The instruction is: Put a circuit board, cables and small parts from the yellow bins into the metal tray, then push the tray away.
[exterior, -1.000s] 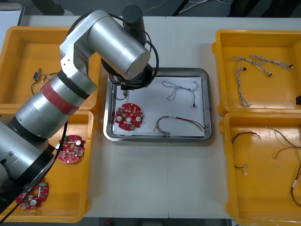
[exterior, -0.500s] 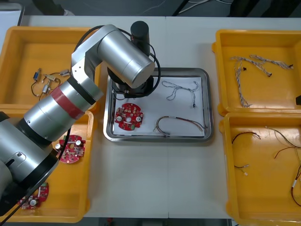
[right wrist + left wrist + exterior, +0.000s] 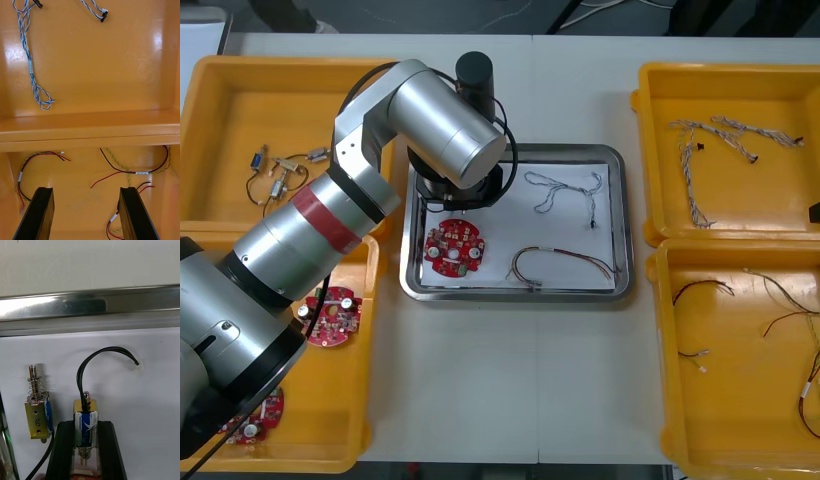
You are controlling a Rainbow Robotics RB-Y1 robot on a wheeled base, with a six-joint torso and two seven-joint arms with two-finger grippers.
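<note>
My left gripper (image 3: pixel 86 424) is shut on a small metal part (image 3: pixel 85 410), brass and blue with a curled black wire, just over the white floor of the metal tray (image 3: pixel 620 215). Beside the fingers a second small metal part (image 3: pixel 36 416) lies on that floor, short of the shiny tray rim (image 3: pixel 90 309). In the front view the left arm (image 3: pixel 445 125) covers the tray's far left corner. The tray also holds a red circuit board (image 3: pixel 456 248), a blue and white cable (image 3: pixel 565 190) and a red and yellow cable (image 3: pixel 565 260). My right gripper (image 3: pixel 86 193) hangs open over the near right bin.
The far left bin (image 3: pixel 220 120) holds small metal parts (image 3: pixel 275 175); the near left bin holds two circuit boards (image 3: pixel 330 318). Blue and white cables (image 3: pixel 720 145) lie in the far right bin, red and yellow cables (image 3: pixel 129 170) in the near right bin (image 3: pixel 740 400).
The left arm has swung a little to the right over the tray's left end, uncovering the small parts in the far left bin. The right arm has stayed still.
</note>
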